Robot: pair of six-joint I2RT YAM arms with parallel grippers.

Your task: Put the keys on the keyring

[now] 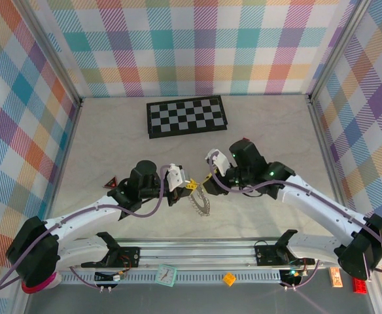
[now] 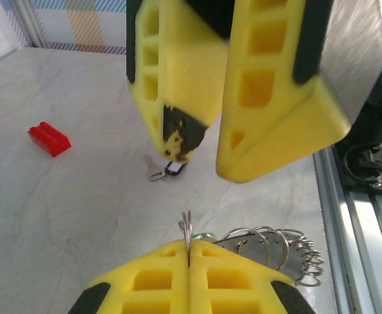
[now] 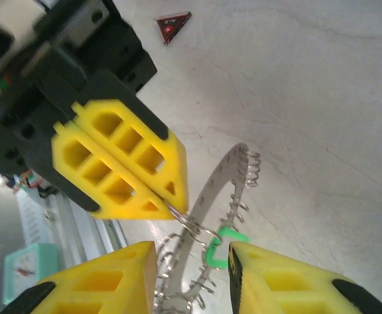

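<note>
The grey keyring [image 3: 212, 190] hangs tilted above the table between both grippers, also visible from above as the keyring [image 1: 201, 203]. My left gripper [image 2: 189, 252] is shut on one of the small wire loops [image 2: 188, 229] at its rim. In the right wrist view those left fingers [image 3: 122, 167] pinch the loop. My right gripper [image 3: 191, 278] is open, its fingers near the ring's upper end, clear of it. The green-headed key [image 3: 222, 245] hangs at the rim close to the right-hand finger. The black-headed key [image 2: 171, 169] lies flat on the table beneath the right gripper's fingers [image 2: 178, 78].
A small red block [image 2: 49, 139] lies on the table behind the right arm. A dark red triangle [image 1: 111, 184] sits beside the left arm. The chequered board [image 1: 186, 116] lies at the back. The metal rail [image 1: 197, 252] runs along the near edge.
</note>
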